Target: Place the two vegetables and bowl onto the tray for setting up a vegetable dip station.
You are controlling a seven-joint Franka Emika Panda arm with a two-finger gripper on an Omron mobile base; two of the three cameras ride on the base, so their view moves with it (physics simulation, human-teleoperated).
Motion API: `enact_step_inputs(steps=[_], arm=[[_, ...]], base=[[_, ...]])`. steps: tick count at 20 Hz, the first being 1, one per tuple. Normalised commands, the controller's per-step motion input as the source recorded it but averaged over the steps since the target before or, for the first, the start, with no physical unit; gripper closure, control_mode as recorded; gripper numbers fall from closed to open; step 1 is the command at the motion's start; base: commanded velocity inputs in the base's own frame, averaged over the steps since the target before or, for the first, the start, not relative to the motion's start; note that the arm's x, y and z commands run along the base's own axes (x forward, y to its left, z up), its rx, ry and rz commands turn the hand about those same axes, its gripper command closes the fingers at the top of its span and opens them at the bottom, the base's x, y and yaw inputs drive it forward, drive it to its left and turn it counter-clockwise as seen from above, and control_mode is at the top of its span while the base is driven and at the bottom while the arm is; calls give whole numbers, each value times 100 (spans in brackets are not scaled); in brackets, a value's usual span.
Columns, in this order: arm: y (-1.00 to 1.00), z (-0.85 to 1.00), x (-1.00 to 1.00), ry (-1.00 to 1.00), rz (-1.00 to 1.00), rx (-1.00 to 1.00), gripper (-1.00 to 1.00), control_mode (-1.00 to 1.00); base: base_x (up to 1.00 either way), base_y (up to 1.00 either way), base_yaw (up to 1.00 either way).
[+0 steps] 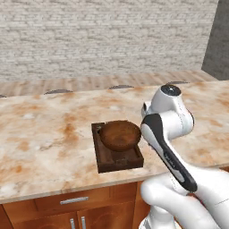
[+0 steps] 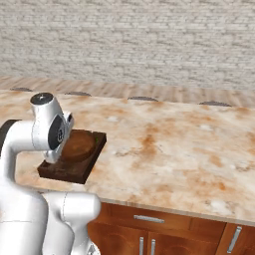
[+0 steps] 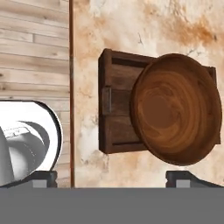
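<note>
- At the bottom of the hand view, the two dark finger tips of the pincer (image 3: 111, 179) are seen set wide apart, with nothing held between them.
- Above the tips in that view, the round reddish-brown wooden bowl (image 3: 176, 108) is seen resting on the dark brown rectangular wooden tray (image 3: 117, 105), its rim reaching past the tray's edges on three sides.
- One short end of the tray is left uncovered, and a small handle is seen there.
- From the base views, the bowl (image 1: 120, 134) is seen upright on the half of the tray (image 1: 117, 159) farther from the cabinet front.
- The tray is placed near the front edge of the marbled beige and orange stone surface (image 1: 40, 134), above wooden cabinet drawers (image 1: 71, 200).
- In the right base view, part of the bowl (image 2: 79, 144) is hidden by the white arm (image 2: 47, 127).
- No carrot or cucumber can be made out on the tray.
</note>
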Motion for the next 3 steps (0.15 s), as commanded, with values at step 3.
enact_step_inputs(steps=[3], arm=[[-47, 25, -77, 0, 0, 0, -100, -100]], base=[[0, 0, 0]])
